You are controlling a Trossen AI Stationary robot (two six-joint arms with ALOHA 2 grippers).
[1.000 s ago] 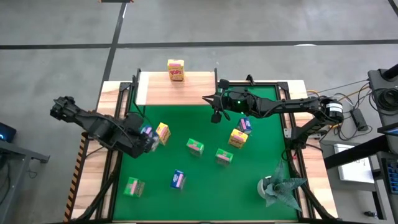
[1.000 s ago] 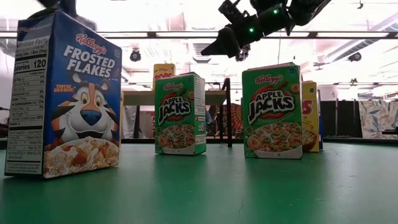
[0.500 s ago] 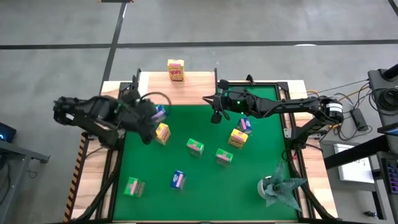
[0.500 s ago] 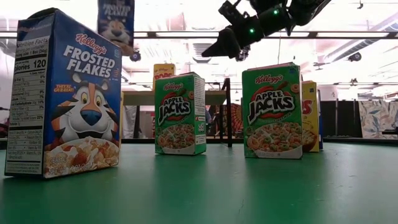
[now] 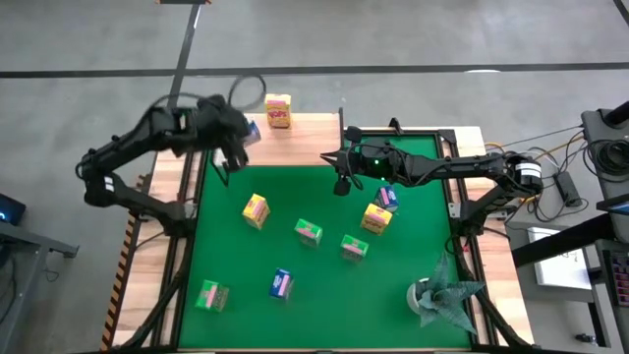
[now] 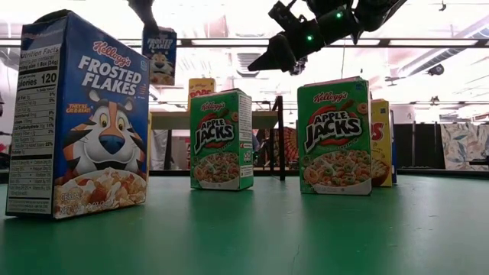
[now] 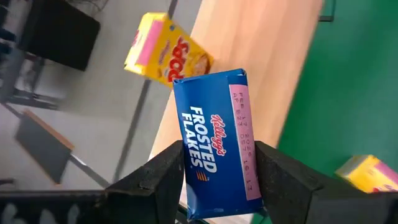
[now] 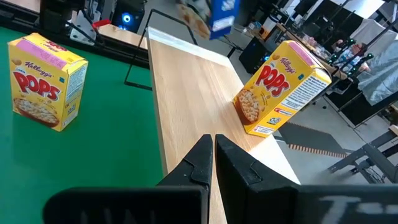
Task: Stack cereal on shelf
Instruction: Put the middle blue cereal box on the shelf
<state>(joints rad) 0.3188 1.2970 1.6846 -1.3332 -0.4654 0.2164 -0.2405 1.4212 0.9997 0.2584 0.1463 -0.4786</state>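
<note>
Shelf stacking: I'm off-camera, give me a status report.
Left gripper jaws shut on blue Frosted Flakes box, above shelf. Right gripper shut, empty, over shelf. One yellow Pops box on shelf.

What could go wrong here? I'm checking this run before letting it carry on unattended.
1. The left claw holds the blue Frosted Flakes box by its upper end only, so it might tilt or slip.
2. The yellow Pops box already stands on the light wooden shelf board; a close placement could knock it over.
3. The shut right claw hovers above the shelf, possibly crowding it.
</note>
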